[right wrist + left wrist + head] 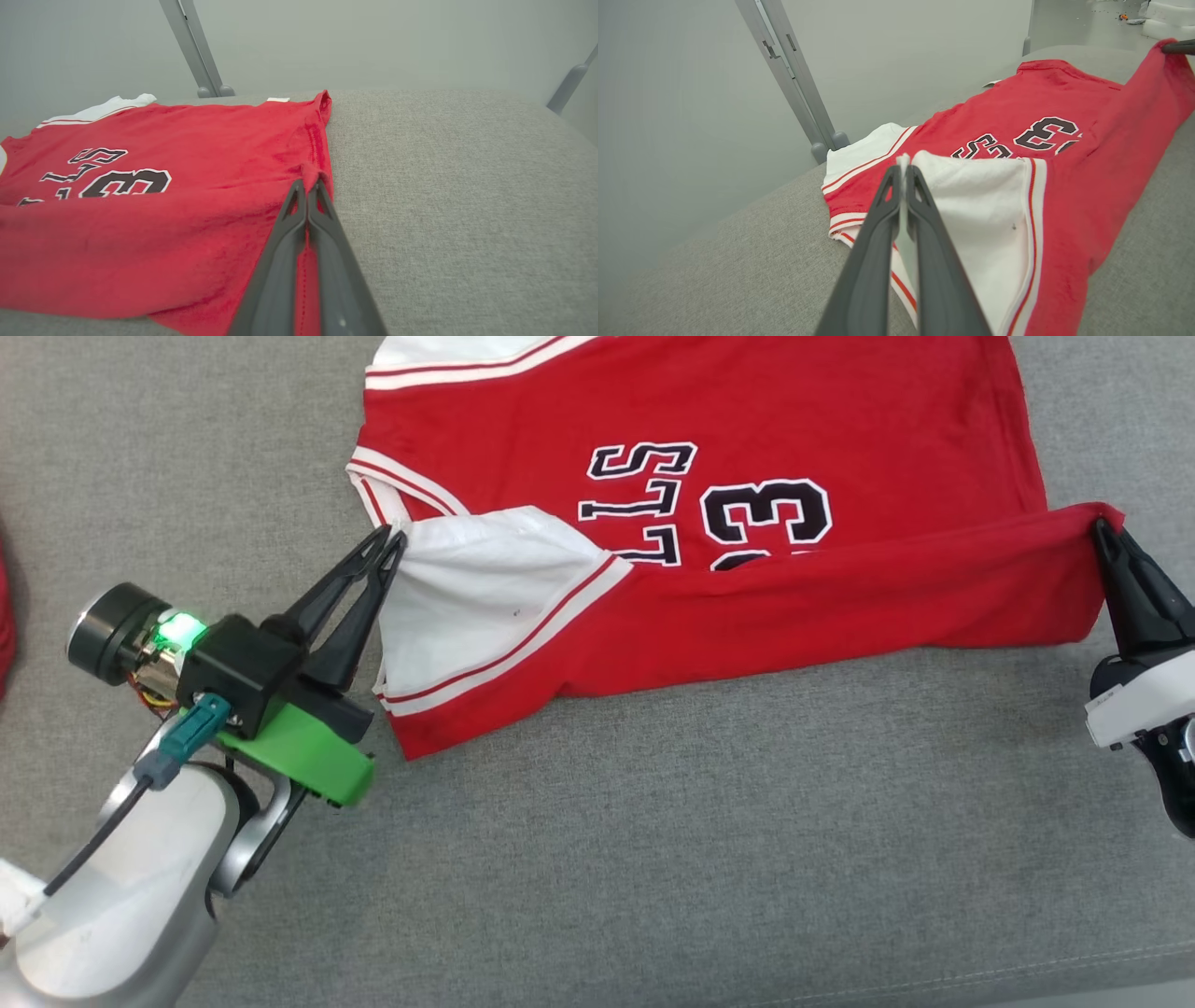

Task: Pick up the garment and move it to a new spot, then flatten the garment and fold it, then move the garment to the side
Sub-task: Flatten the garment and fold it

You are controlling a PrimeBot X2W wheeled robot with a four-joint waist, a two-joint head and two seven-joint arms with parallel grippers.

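**tinkerbob:** Grip check: the left gripper [396, 543] is clamped tight on the white sleeve edge of the jersey [794, 607], fingers pressed together with only cloth between them. Over on the other side the right gripper [1103, 529] is pinched just as tight on the red hem corner.

**foldfan:** Yep, and the near long edge is lifted and folded back over the body between those two pinch points (it covers the bottom of the black number). Everything else lies flat on the grey cushion [597, 859], farther from the robot.

**tinkerbob:** Room-wise: bare cushion all along the near side, a wide strip to the robot's right of the hem, and open fabric out left too.

**foldfan:** Far edge of the cushion sits just behind the jersey's far sleeve, with a grey metal post [794, 84] past it.
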